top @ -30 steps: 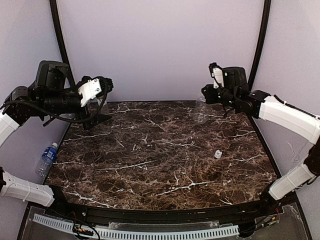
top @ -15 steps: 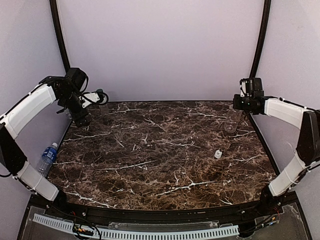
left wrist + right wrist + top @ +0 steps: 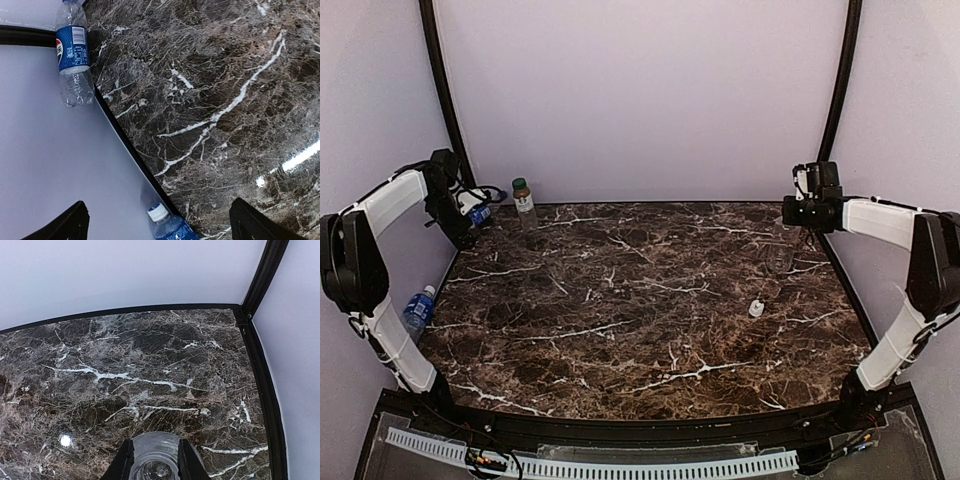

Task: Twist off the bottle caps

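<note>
Your right claw [image 3: 156, 452] is clenched on the clear bare bottle [image 3: 155, 471]. Its two fingers [image 3: 125, 464] press against the bottle's sides just below the neck. From the right wrist you look straight down into the bottle's open mouth, so its cap is off. In the overhead view that bottle [image 3: 780, 259] sits near the right edge of the table [image 3: 650, 340], just below your right wrist. You cannot tell from either view whether its base touches the marble. A small white cap [image 3: 756, 308] lies on the table near it, toward you and slightly left.

Your left claw [image 3: 159, 210] is released, with the fingers spread wide. It hangs over the far left corner. Between those fingers, not touched by either, is a blue-labelled bottle [image 3: 168, 227] with its white cap on, right at the table's edge against the wall.

A brown bottle [image 3: 523, 203] with a green cap stands upright just to the right of that corner, near the back wall.

The other blue-labelled bottle [image 3: 73, 50] lies on its side across the far left corner, close behind your left claw.
</note>
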Tool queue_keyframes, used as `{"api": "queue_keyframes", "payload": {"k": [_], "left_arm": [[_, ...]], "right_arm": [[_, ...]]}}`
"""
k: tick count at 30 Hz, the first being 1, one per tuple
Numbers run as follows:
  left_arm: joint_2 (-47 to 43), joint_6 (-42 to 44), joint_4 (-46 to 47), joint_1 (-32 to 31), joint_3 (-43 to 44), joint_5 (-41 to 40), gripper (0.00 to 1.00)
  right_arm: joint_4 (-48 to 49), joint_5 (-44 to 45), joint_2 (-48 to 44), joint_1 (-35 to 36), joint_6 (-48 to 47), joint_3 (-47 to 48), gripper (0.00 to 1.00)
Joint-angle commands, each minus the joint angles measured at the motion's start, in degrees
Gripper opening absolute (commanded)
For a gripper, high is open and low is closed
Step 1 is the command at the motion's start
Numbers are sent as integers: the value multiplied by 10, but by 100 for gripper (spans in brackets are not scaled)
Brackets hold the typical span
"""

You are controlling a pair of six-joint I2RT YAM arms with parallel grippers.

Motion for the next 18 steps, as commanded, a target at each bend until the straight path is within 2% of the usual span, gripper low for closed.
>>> {"api": "queue_keyframes", "payload": {"k": [1, 5, 7, 11, 13, 14, 15, 18], "left_arm": [[12, -21, 39, 19, 20, 29, 99], [20, -32, 58, 21, 23, 43, 99], [22, -36, 64, 20, 26, 47, 99], [33, -34, 68, 22, 36, 42, 99], [51, -29, 66, 24, 48, 26, 99], [75, -29, 62, 26, 68, 20, 99], [89, -29, 49, 33, 81, 13, 99], [181, -39, 14, 56, 189, 8, 99]], "right_arm": [[6, 3, -7, -1, -17, -24, 26], [23, -1, -33, -1, -22, -51, 56], [25, -5, -42, -2, -23, -54, 62], [23, -11, -48, -1, -31, -48, 69], [14, -23, -46, -1, -41, -35, 79], [5, -32, -45, -1, -45, -21, 92], [-4, -42, -44, -1, -48, -10, 98], [-34, -53, -46, 0, -49, 23, 99]]}}
